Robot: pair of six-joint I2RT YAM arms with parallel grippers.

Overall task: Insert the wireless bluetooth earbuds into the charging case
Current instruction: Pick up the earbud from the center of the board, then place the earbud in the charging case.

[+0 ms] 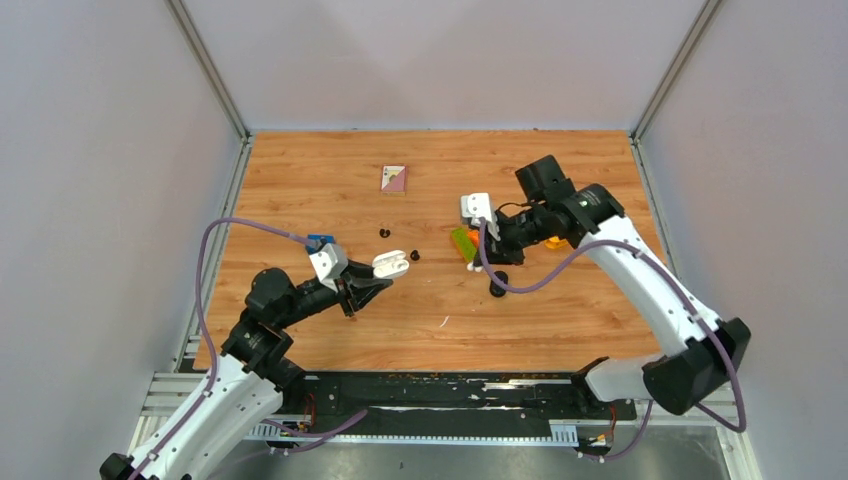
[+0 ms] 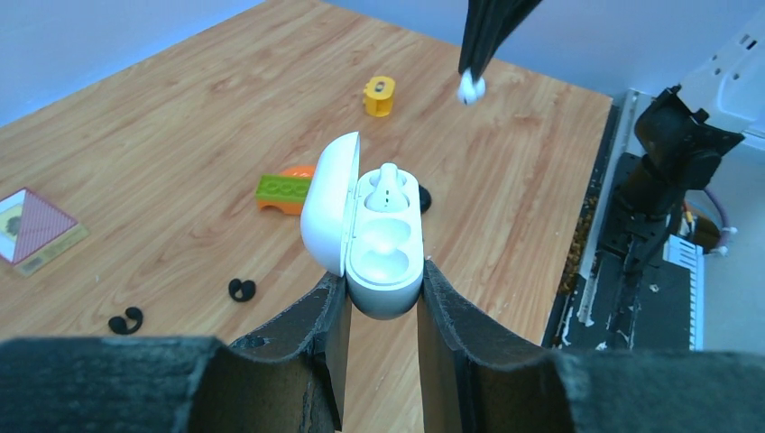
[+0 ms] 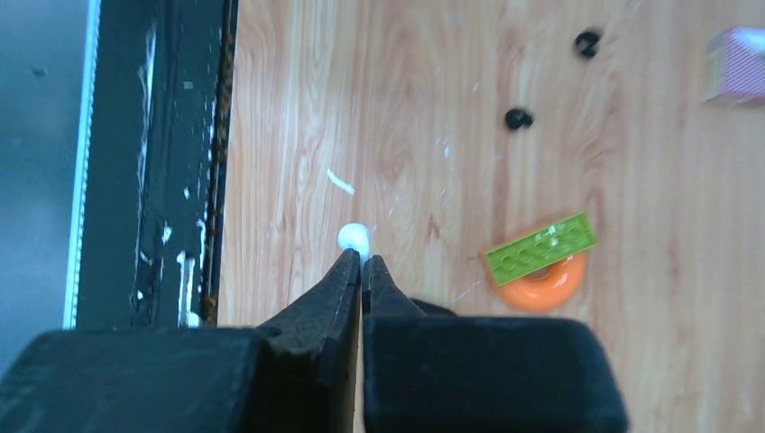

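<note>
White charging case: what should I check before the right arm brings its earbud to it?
1. The charging case is clamped by the left gripper: ok.
2. The lid is open: ok.
3. The near slot is free: ok. The far one has the seated earbud.
4. The right gripper pinches the held earbud: ok, at the tips.
5. The held earbud is over the near slot: not ok, it is apart from the case.
6. The held earbud's orientation: cannot tell.
</note>
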